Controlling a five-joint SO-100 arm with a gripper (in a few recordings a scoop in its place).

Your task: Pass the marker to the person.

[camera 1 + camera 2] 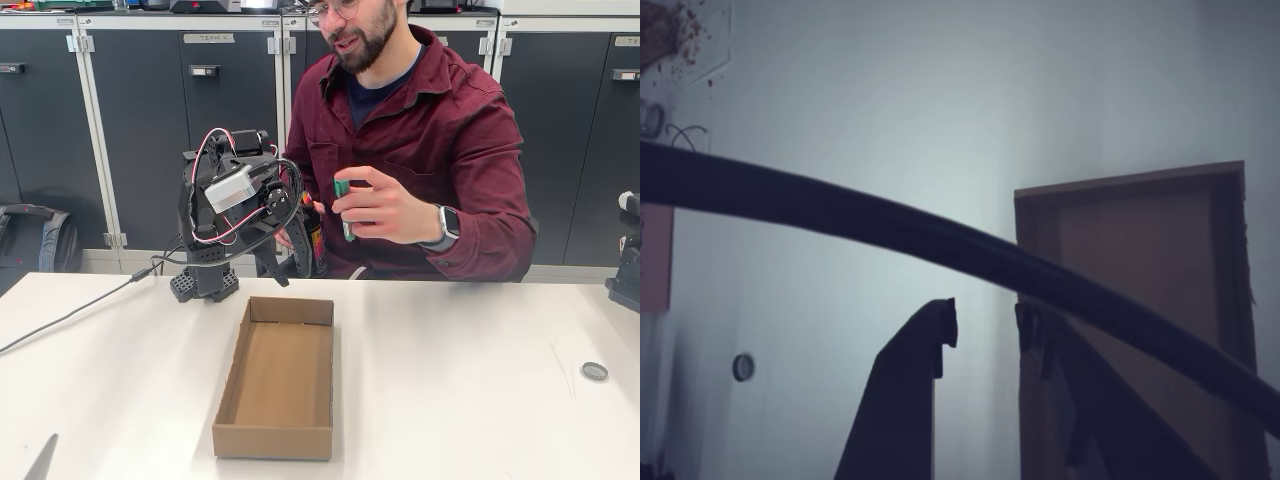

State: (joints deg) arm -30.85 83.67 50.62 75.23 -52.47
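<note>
The person [440, 120] sits behind the table and holds the marker [342, 200] upright in a raised hand, its green end showing between the fingers. A dark, red-labelled piece [314, 235] stands just left of that hand, partly behind the arm; whether it belongs to the marker I cannot tell. My gripper [275, 268] is raised well above the table, pointing down, apart from the marker and left of it. In the wrist view the gripper [985, 325] is open, its jaws a little apart with nothing between them.
An open cardboard box [232, 390] lies mid-table in front of the arm, also seen as the box [1140, 200] in the wrist view. A small round disc [594, 371] lies at the right. A cable [70, 315] trails left. Dark equipment [628, 275] sits at the right edge.
</note>
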